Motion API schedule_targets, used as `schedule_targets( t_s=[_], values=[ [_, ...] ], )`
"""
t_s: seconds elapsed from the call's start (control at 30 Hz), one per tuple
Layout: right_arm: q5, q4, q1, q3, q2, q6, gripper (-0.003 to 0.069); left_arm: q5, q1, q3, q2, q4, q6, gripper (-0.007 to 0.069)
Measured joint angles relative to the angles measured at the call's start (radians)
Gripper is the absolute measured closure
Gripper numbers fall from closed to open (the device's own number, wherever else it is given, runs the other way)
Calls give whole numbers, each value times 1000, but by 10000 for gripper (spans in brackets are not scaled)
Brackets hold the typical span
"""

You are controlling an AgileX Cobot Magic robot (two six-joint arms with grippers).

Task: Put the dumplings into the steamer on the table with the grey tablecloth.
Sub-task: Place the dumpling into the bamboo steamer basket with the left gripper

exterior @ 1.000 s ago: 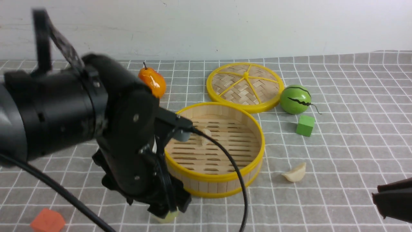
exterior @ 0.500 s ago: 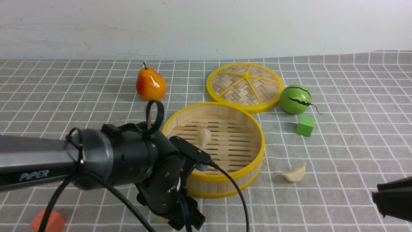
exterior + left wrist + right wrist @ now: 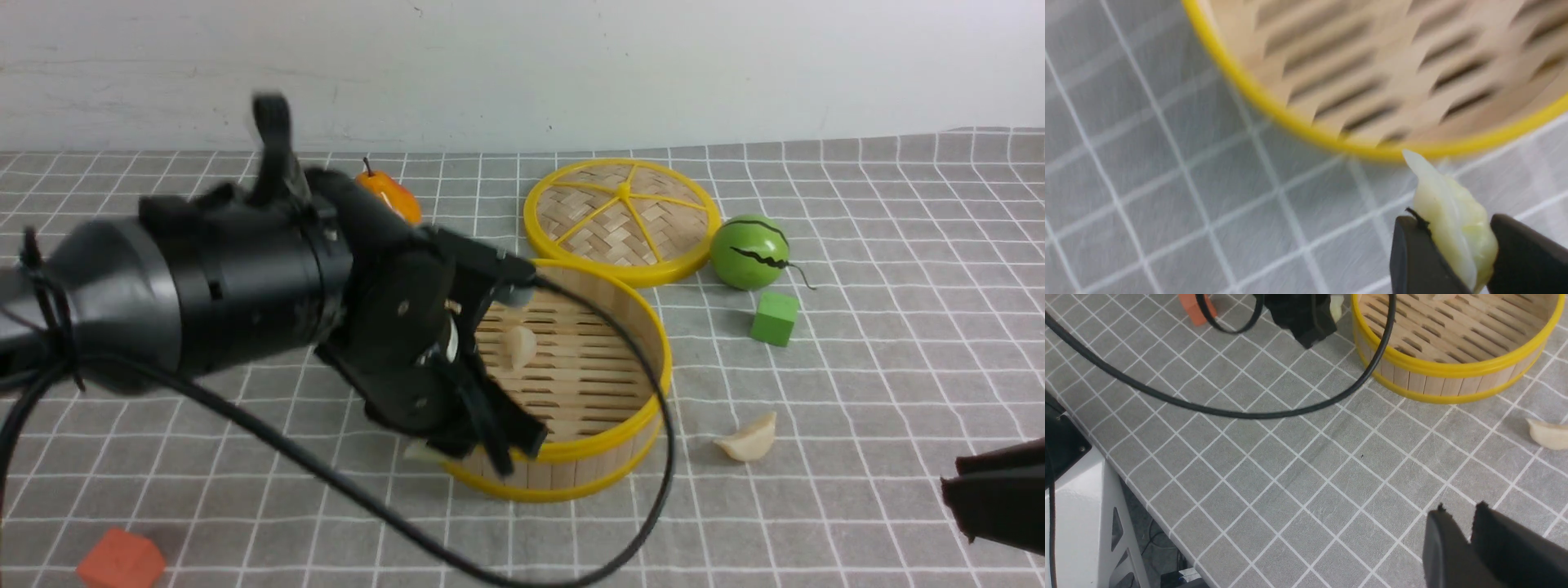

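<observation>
My left gripper (image 3: 1451,228) is clamped on the pale green dumpling (image 3: 1447,204), just outside the near rim of the steamer (image 3: 1372,153). One cream dumpling (image 3: 520,345) lies inside.

The steamer (image 3: 663,359) stands open at the top. The right half of its slat floor is bare; one cream dumpling (image 3: 521,345) lies left of centre. The left gripper (image 3: 1453,228), clamped on the pale green dumpling (image 3: 1437,192), blocks the near-left rim. Its cable (image 3: 665,457) loops across the right rim and in front of the near wall. Between the steamer and the right gripper (image 3: 1459,508), the grey tablecloth (image 3: 857,490) carries only a second cream dumpling (image 3: 747,439).
</observation>
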Motion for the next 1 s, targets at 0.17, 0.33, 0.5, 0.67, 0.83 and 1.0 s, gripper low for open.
schedule_targets(
  t_s=[0.17, 0.33, 0.5, 0.67, 0.83, 1.0],
  values=[
    [-3, 0, 0, 0, 0, 0, 545, 42, 2, -206, 85, -25, 0, 418],
    [2, 0, 0, 0, 0, 0, 541, 71, 21, -366, 267, -26, 0, 418],
    [4, 0, 0, 0, 0, 0, 535, 94, 30, -468, 414, -27, 0, 418],
    [3, 0, 0, 0, 0, 0, 531, 85, 31, -511, 485, -27, 0, 391],
    [-1, -25, 0, -4, 6, 7, 531, 71, 31, -517, 496, -22, 0, 284],
    [13, -129, 0, -83, 102, 102, 549, 195, 31, -577, 479, 10, 21, 216]
  ],
)
